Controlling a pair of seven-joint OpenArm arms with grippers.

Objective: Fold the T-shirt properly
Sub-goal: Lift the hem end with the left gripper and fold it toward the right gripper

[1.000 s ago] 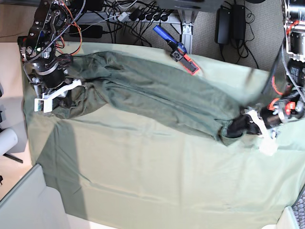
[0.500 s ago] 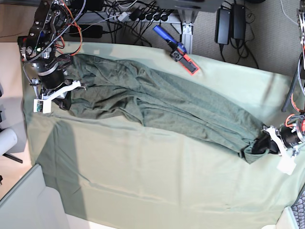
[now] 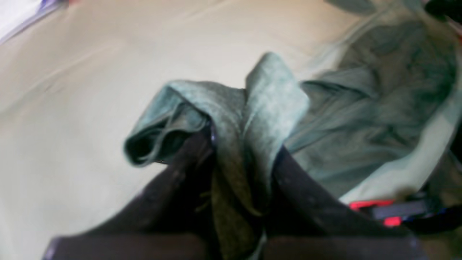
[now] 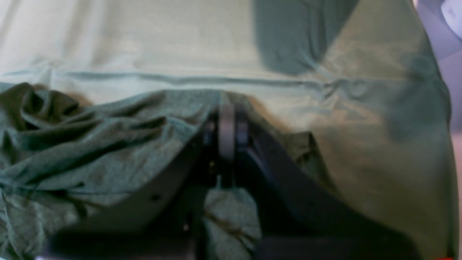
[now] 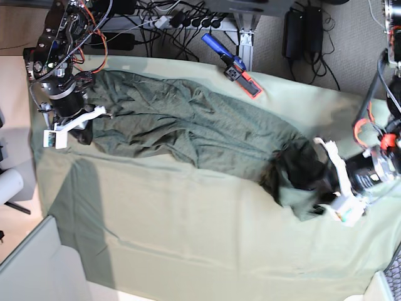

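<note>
since the earlier base frame, moved in from the lower right edge toward frame centre: left gripper (image 5: 326,188), dragging its end of the t-shirt (image 5: 188,128) back so the cloth now bunches into a dark heap at centre right instead of lying stretched out. unchanged at the upper left: right gripper (image 5: 78,122), at the same spot.

no containers anywhere in view.

stretched diagonally across the table cloth (image 5: 188,238), from upper left to centre right, wrinkled along its length. in the left wrist view, narrow fingers (image 3: 299,180) clamped on a rolled fold of the t-shirt (image 3: 252,108), fabric spilling up over both. in the right wrist view, right gripper (image 4: 227,119) pressed fully together with nothing pinched in between.

lying near the top edge of the cloth, well apart from both grippers: a blue and red tool (image 5: 233,66). beyond the table at the top: cables and power bricks (image 5: 304,31) on grey floor. pale green, lightly creased, shadowed at lower left.
</note>
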